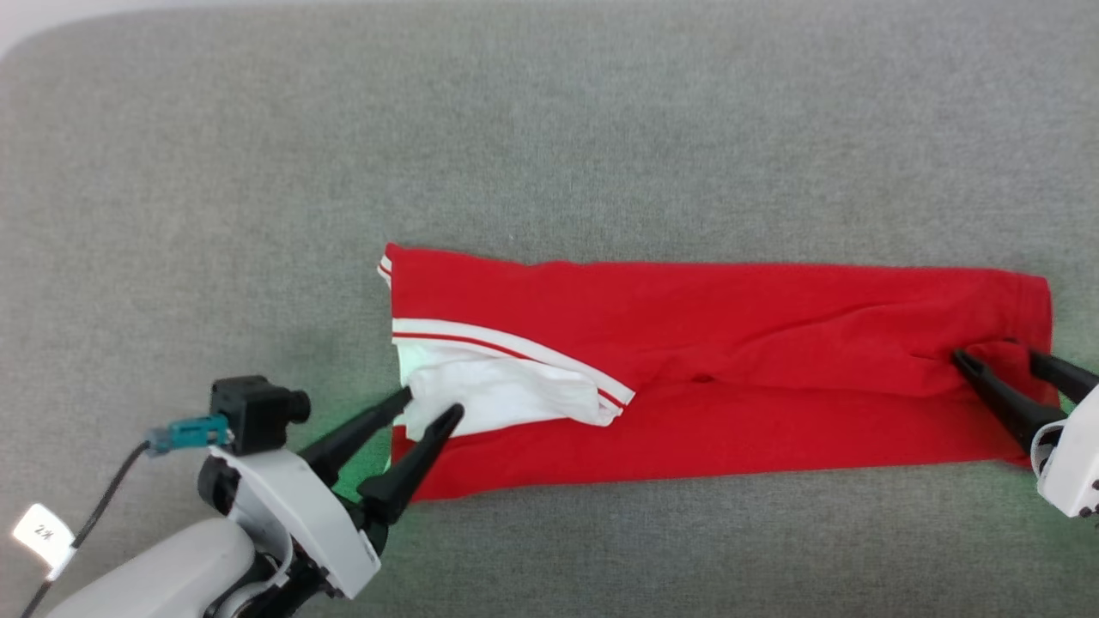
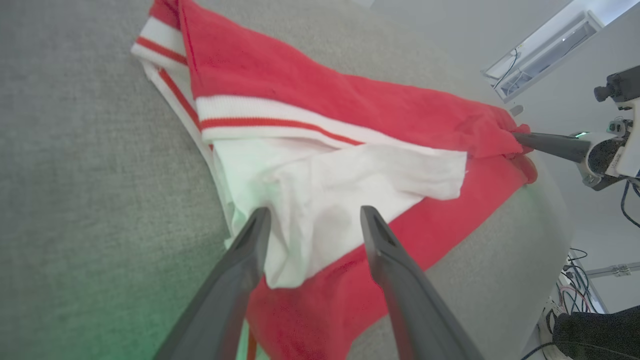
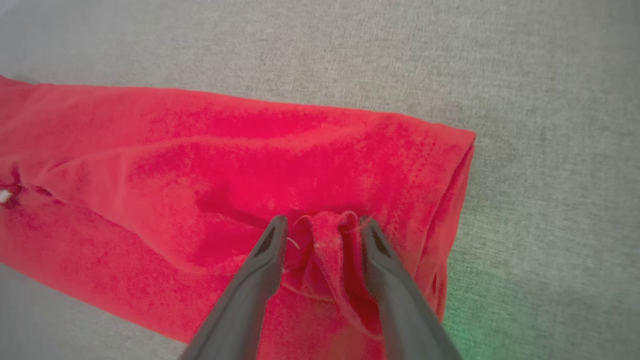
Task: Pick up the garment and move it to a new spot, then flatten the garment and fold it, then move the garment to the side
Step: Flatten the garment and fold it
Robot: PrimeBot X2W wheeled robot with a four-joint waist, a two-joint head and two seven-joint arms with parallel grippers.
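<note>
The garment [image 1: 730,343] lies on the grey cloth surface [image 1: 549,129] as a long red strip, folded lengthwise, with no lettering showing. Its white sleeve [image 1: 506,390] with striped trim lies on top at the left end. My left gripper [image 1: 429,403] is open at that end, fingertips on either side of the sleeve's edge [image 2: 350,175], and the left wrist view shows it [image 2: 314,212] wide apart. At the right end my right gripper [image 1: 996,354] stands open, and the right wrist view shows it [image 3: 322,222] with a raised pinch of red cloth [image 3: 325,245] between the fingers.
The grey surface stretches well beyond the garment on every side, and its rounded far-left corner [image 1: 34,51] shows. A cable [image 1: 103,498] with a white tag hangs by my left wrist. Past the table edge in the left wrist view are floor cables [image 2: 575,260].
</note>
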